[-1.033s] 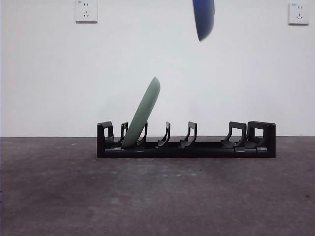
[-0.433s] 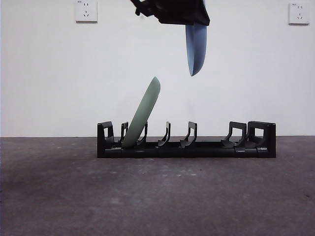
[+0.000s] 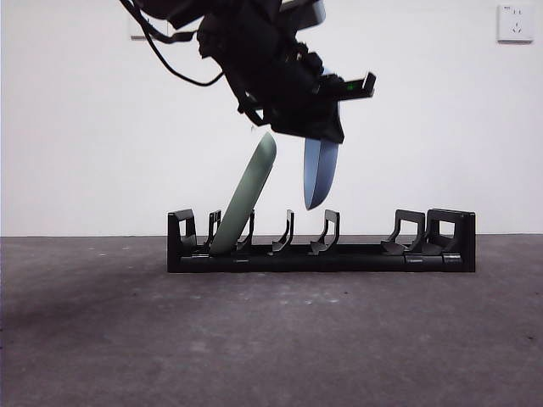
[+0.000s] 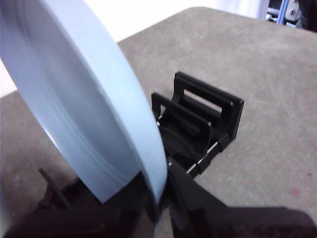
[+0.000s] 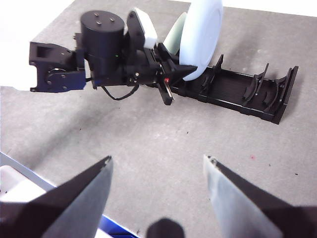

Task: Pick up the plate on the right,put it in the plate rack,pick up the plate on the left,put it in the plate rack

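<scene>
The left gripper (image 3: 318,127) has come down into the front view, carrying the blue plate (image 3: 320,174) lower. The plate's bottom edge, high above the rack (image 3: 321,254) 1 second ago, now hangs just above the prongs (image 3: 326,231) beside the green plate (image 3: 248,197).

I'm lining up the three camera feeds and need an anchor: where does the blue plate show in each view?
Front view: the blue plate hangs edge-on near the middle, above the plate rack, right of the green plate.
Left wrist view: it fills the left half, clamped in the left gripper.
Right wrist view: top centre, pale, over the rack.
Shared landmark: the black plate rack.
</scene>
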Tool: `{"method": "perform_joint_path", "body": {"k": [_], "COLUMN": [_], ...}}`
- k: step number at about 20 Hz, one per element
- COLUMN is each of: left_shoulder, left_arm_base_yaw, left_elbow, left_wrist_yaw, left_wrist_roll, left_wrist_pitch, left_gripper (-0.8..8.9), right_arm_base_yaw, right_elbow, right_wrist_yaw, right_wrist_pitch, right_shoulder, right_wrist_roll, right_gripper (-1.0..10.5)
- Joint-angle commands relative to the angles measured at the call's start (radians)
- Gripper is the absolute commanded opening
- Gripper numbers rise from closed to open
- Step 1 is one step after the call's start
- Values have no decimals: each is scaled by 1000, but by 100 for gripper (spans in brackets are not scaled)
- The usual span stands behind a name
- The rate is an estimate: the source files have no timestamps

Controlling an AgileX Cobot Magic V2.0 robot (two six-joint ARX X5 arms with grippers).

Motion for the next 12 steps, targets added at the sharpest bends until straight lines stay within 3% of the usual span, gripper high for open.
{"method": "perform_joint_path", "body": {"k": [1, 12], "left_shoulder": [36, 98], "left_arm_base_yaw": [7, 12], "left_elbow": [2, 2], "left_wrist_yaw": [18, -13], "left_wrist_roll": [8, 17], "left_wrist_pitch": [18, -5], "left_gripper": [-8, -8], "right_arm_base_yaw": [1, 1], "right_elbow": [-6, -8], "right_wrist_yaw": [0, 1], "right_wrist_pitch": [-6, -11], "right_shoulder": [0, 1], "right_wrist_roll": [-7, -16], "right_gripper": [313, 312]}}
